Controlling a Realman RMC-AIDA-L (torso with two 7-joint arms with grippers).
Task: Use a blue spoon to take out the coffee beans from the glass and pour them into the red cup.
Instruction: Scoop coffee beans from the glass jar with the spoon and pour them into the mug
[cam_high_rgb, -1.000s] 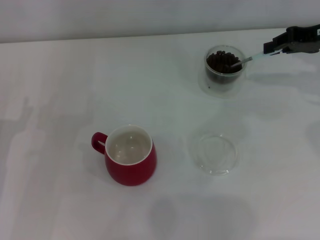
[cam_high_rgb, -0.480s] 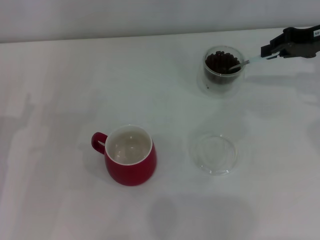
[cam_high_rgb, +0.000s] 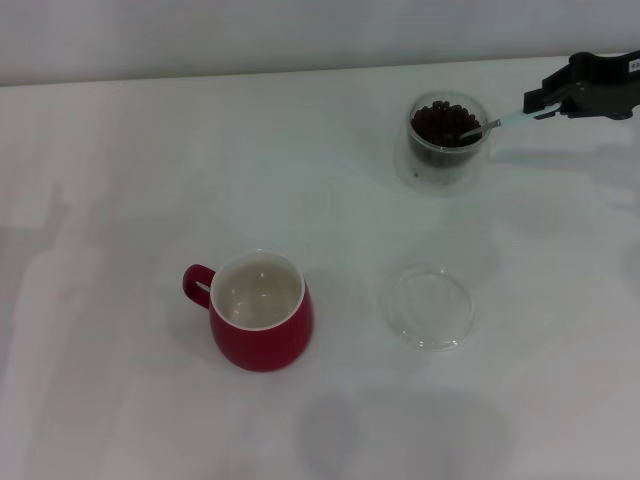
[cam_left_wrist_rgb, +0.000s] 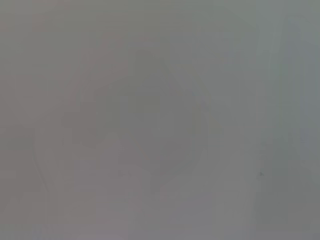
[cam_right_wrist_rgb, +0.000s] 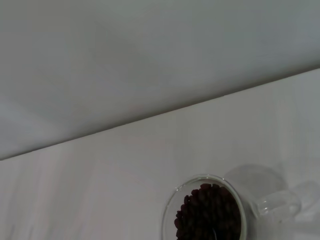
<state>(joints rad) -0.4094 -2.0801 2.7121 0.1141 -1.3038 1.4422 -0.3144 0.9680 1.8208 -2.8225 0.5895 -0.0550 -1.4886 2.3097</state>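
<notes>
The blue spoon (cam_high_rgb: 497, 122) dips its metal bowl into the coffee beans (cam_high_rgb: 446, 122) in the glass (cam_high_rgb: 448, 142) near the desk's far right corner; over the last second the glass has barely shifted, and almost nothing moves, so scooping seems only begun. The right gripper (cam_high_rgb: 540, 103) is clamped on the spoon's handle. The red cup (cam_high_rgb: 260, 310), near the front edge's middle, looks empty. The left gripper is out of sight.

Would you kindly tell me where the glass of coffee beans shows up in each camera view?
Head view: the glass stands at the upper right, far from the red cup, with the blue spoon held by the right hand dipping into it.
Left wrist view: not in it.
Right wrist view: at the bottom edge, right of centre.
Shared landmark: the dark coffee beans.
</notes>
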